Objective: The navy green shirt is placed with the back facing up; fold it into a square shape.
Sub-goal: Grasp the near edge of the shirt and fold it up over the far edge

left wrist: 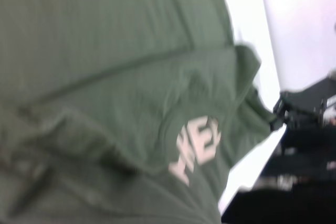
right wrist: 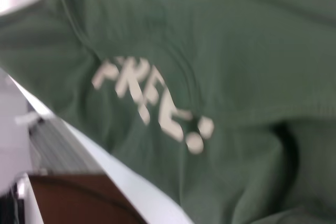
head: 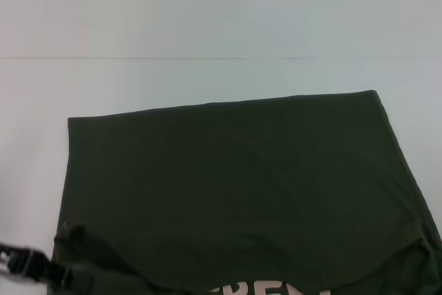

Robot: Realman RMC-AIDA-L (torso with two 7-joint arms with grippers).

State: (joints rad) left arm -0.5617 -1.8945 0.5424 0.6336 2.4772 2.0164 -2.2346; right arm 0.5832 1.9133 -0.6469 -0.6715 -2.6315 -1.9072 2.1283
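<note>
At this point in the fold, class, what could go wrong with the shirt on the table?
1. The near edge of the navy green shirt has flipped, so its cream lettering shows; the layers could bunch there rather than lie flat.
2. The far edge runs at a slant, so the finished square may come out skewed.
3. The left gripper is at the near left corner; a pull from there could drag the whole shirt.

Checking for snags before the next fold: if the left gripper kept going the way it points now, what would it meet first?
Probably the navy green shirt itself. The left gripper sits at the shirt's near left corner, pointing into the bunched fabric there. Depth is unclear, so contact may already exist.
</note>
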